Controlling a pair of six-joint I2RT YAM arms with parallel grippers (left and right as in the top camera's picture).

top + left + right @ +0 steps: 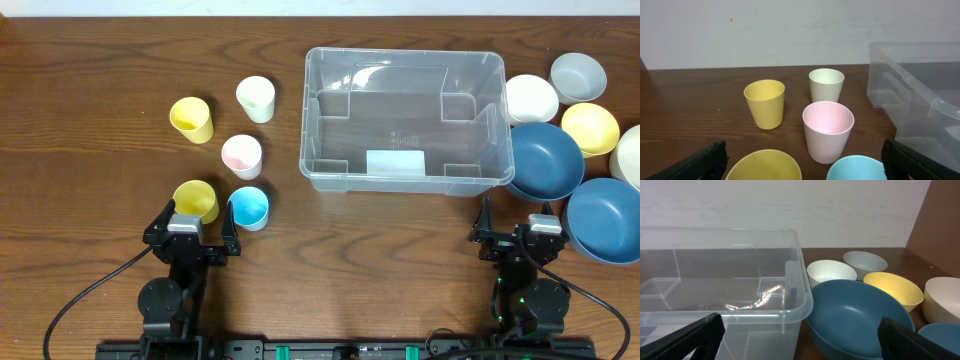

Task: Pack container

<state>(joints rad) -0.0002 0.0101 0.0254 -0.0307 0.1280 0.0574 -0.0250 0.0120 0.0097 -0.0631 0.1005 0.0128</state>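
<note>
Container (405, 110): clear bin, empty, at upper centre of the overhead frame on the bench (90, 60). Left gripper (196, 228) and right gripper (520, 232): low in the frame, jaws released wide, nothing held. Five cups left of centre. Six bowls crowded at the right edge. Hazards, as judged: the near yellow cup (196, 200) and blue cup (248, 208) stand almost touching just ahead of the left jaws, so either may be knocked over while the other is approached. The dark blue bowl (545, 160) sits against the container's wall with the other bowls packed close by, so neighbours may be dragged. The clear rim may be clipped on lowering. The label (395, 162) is given by the overhead alone. The cups are shown upright and the bowl tucked beside the container's lip in the wrist views.
</note>
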